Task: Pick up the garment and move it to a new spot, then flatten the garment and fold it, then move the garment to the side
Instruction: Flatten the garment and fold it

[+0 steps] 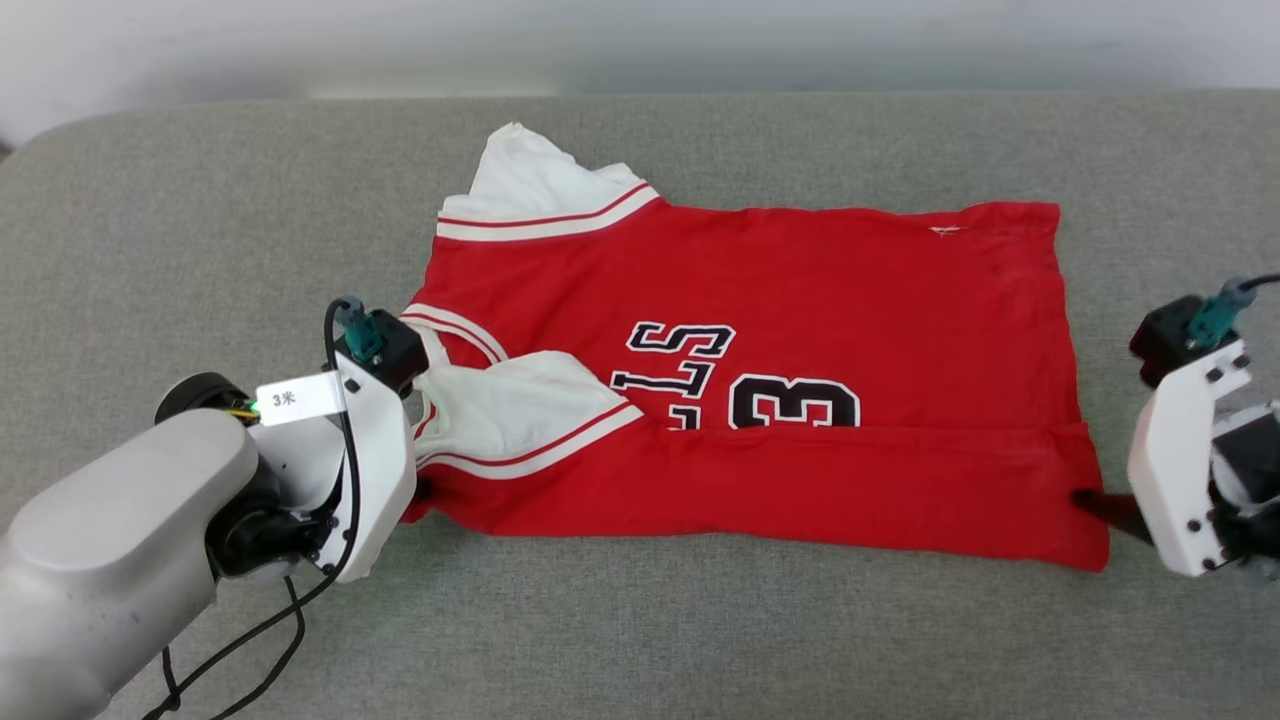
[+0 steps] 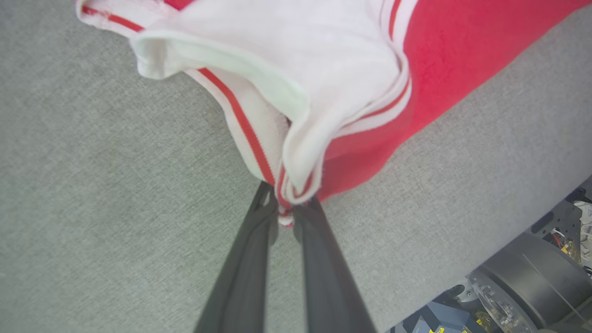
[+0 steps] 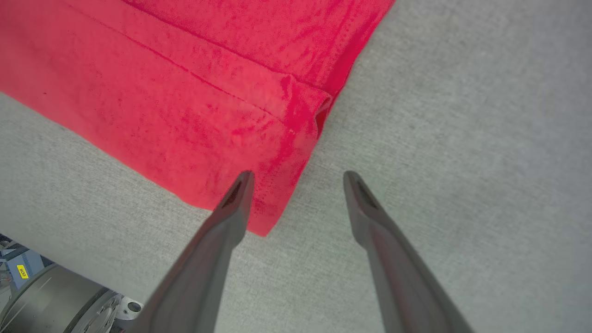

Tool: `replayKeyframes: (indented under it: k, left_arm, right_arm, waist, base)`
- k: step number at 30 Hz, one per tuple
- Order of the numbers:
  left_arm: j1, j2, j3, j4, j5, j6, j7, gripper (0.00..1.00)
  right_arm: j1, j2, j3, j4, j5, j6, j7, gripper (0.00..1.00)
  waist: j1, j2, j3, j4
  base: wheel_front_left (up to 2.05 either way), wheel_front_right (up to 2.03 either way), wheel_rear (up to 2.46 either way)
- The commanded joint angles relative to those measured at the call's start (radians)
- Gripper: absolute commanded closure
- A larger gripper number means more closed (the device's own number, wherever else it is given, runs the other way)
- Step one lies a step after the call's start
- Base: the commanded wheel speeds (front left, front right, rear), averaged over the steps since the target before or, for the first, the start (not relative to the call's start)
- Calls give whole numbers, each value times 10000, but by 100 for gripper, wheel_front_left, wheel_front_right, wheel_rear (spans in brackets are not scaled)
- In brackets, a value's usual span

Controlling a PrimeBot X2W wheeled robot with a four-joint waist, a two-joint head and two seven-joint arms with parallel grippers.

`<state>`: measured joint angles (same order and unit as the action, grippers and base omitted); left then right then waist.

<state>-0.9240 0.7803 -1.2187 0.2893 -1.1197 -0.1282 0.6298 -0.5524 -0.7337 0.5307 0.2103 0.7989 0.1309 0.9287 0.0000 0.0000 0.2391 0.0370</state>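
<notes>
On the left, you have the left gripper (image 2: 286, 209) pinched tight on the striped white trim at the near shoulder corner of the garment (image 1: 760, 330), with the fabric bunched there. The red jersey lies spread across the grey cushion (image 1: 200, 230) (its near edge is folded up over the lower part of the black "3"). On the right, your right gripper (image 3: 298, 178) stands wide apart and holds nothing, one finger over the hem corner, the other over bare cushion.

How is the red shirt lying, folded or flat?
Partly folded: the garment has its near edge turned over, covering part of the number 3.
</notes>
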Motion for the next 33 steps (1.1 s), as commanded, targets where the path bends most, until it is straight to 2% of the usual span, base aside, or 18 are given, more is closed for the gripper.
replayKeyframes:
  k: [1, 8, 11, 12, 13, 22, 30, 33]
  left_arm:
    - [-150, -29, -5, -26, 52, -13, -55, 100]
    - [-231, -83, -106, 10, 37, -12, -222, 100]
    - [-163, -64, -167, 57, 11, -8, -302, 100]
    - [-132, -54, -183, 82, -3, -8, -351, 100]
    - [-81, -37, -205, 119, -22, -8, -370, 100]
    - [521, 245, -335, -5, -384, -8, -696, 100]
    - [1449, 877, -420, -761, -802, 0, -866, 100]
    - [1906, 1065, -462, -1120, -852, 140, -901, 100]
  right_arm:
    - [185, 159, 35, 166, -73, -4, -68, 0]
    - [737, 1117, 644, 1163, -35, 13, -575, 0]
    - [879, 1261, 1143, 1317, 40, 24, -751, 0]
    - [853, 1238, 1263, 1305, 21, 27, -874, 5]
    - [784, 1203, 1327, 1289, 47, 27, -1022, 100]
    - [319, 65, 1385, 809, 484, -5, -2174, 100]
    - [1253, -1000, 1337, -139, 1123, -5, -2567, 100]
    - [1805, -1270, 1264, -419, 1268, -5, -2548, 100]
  waist:
    - [0, 0, 140, 87]
    - [0, 0, 601, 208]
    - [0, 0, 659, 199]
    - [0, 0, 650, 178]
    - [0, 0, 609, 148]
    - [0, 0, -467, -47]
    - [0, 0, -1336, -68]
    - [0, 0, -1441, -76]
  base:
    - [0, 0, 0]
    - [0, 0, 0]
    - [0, 0, 0]
    - [0, 0, 0]
    - [0, 0, 0]
    - [0, 0, 0]
    - [0, 0, 0]
    - [0, 0, 0]
